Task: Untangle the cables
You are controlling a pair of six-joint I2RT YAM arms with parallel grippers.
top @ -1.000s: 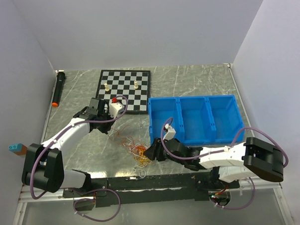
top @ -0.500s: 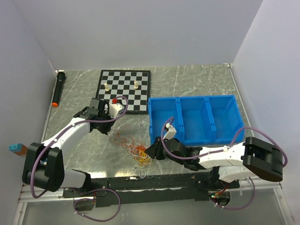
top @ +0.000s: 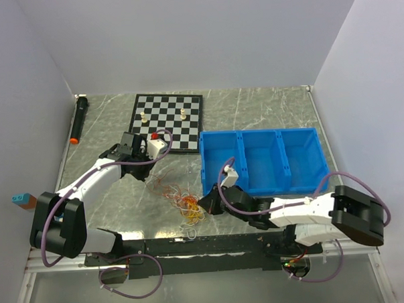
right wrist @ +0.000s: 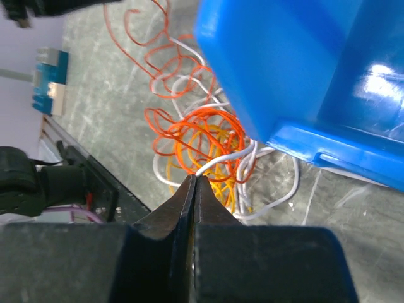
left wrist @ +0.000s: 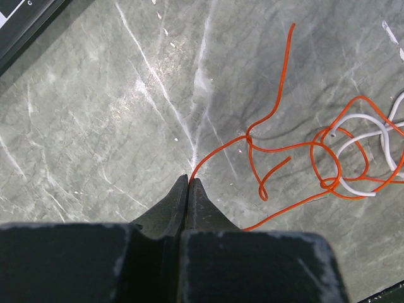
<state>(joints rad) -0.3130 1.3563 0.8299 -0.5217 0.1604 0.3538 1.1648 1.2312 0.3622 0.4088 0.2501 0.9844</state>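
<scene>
Broadly, your table (top: 267,112) is a grey marbled slab walled on the left, the far side and the right, with the arm bases along its near edge. A blue bin (top: 258,131) of three compartments fills the right centre, and bare marble runs behind it to the far wall. A chessboard (top: 170,119) lies at the far centre, its near right corner just beside the bin's far left corner. A black stick with an orange tip (top: 78,120) lies along the left edge, well apart from everything else.

That leaves you open room on the left half, between the chessboard and the near edge.

The cables (top: 187,202) sit there in a tangle of orange, yellow and white, close to the near edge and just left of the bin's near left corner. Loose orange loops trail from the tangle up and left toward your left wrist.

Your left gripper (left wrist: 189,183) has its jaws pressed together on an orange cable (left wrist: 278,113), which rises from the tips and knots into loops beside a white cable (left wrist: 353,142).

Your right gripper (right wrist: 194,183) is closed flat too, low beside the bin wall, its tips at the edge of the tangle. A white strand (right wrist: 218,161) curves right up to those tips; it may be pinched, but the wrist view does not settle it.
</scene>
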